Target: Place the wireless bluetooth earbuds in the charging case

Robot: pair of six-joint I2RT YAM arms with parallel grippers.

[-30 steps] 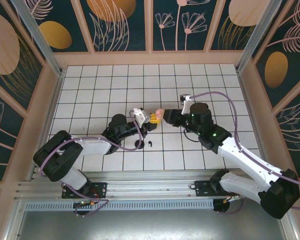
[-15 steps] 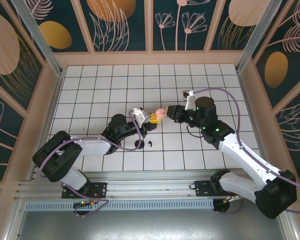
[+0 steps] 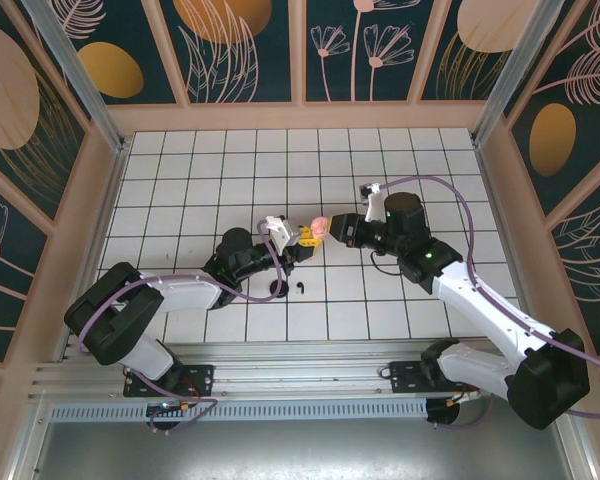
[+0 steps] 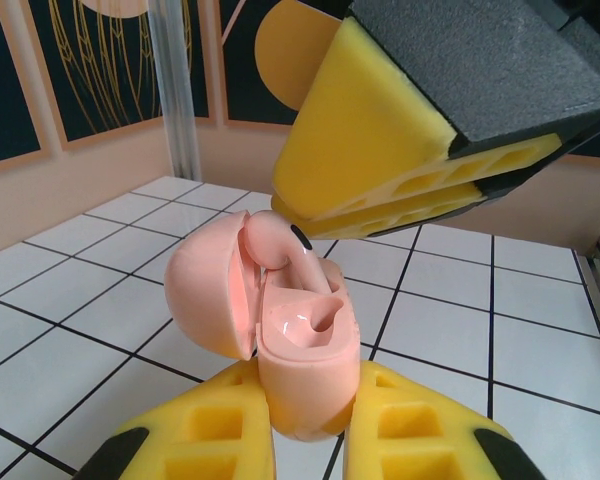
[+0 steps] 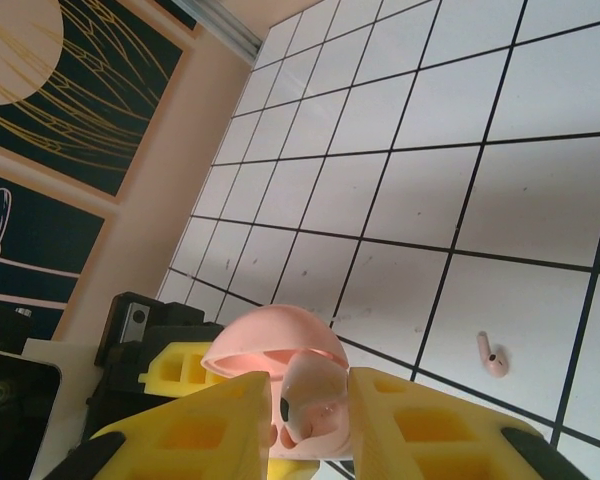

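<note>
Near edge: both arm bases, L arm coming in from the left, R arm from the right, tips meeting abt mid-table over the white tiled floor (image 3: 180, 180). Just nearer than the meeting pt we note a black earbud (image 3: 300, 287) lying on a tile. A dark round thing (image 3: 277, 291) sits just left of it, too small to id. Next out, the left gripper (image 4: 302, 425) is clamped on the lower body of the pink case (image 4: 305, 365), one yellow finger each side. The case is upright, lid swung open to the side, and appears clear of the tiles. One socket in the case body shows open. The right gripper (image 5: 308, 388) comes at the case from the opposite side w/ fingers pinched on a pink earbud (image 4: 278, 243). The bud sits at the case mouth, head up by the open lid, lower end at the rim. It is not seated, and we cannot tell whether it has entered a socket. Further off, in the R wrist view, a second pink earbud (image 5: 492, 355) lies flat on a tile, well apart from the case. Farthest: peach wall base, then dark leaf-pattern panels (image 3: 245, 55).
</note>
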